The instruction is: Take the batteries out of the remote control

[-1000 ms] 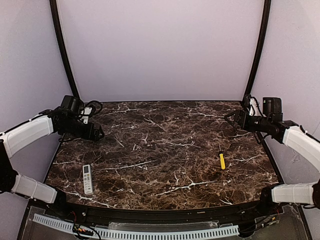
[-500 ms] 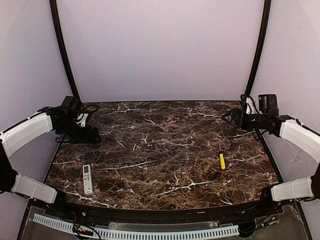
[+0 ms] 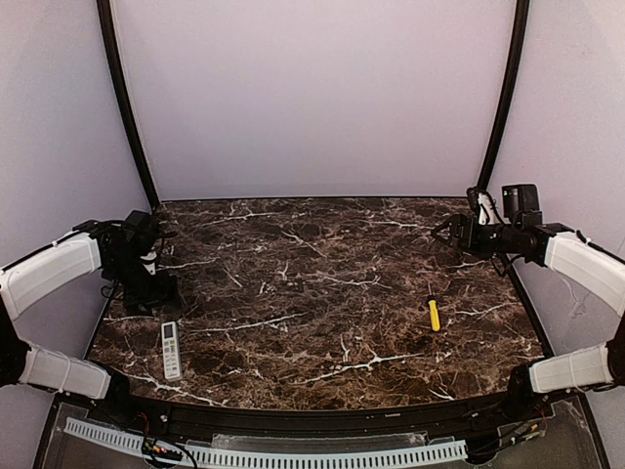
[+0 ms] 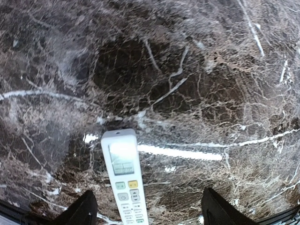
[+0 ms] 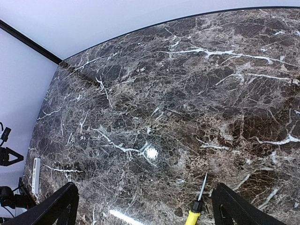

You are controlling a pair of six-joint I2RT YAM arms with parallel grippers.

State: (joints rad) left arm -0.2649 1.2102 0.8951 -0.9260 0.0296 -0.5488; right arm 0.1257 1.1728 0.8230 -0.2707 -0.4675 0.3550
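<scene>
Remote control (image 3: pixel 171 350) lies buttons-up at the counter's (image 3: pixel 322 293) 7 o'clock, long axis running 6 to 12. Left pincer (image 3: pixel 159 296) hovers spread just past its far end, the remote at its 6. It's the nearer arm, since right pincer (image 3: pixel 447 233), also spread, sits well apart at 2 o'clock.

A: What is the desk (image 4: pixel 197 70) under the left claw (image 4: pixel 149 212) made of?
B: It looks like polished dark marble with white veins, glossy enough to throw glare.
A: And the remote control (image 4: pixel 123 173) below that claw?
B: Smooth white plastic. The claw's fingers (image 4: pixel 80 212) look matt black.
A: What about the screwdriver (image 5: pixel 197 205) by the right claw (image 5: pixel 150 208)?
B: A shiny yellow plastic handle and a thin metal shaft.
</scene>
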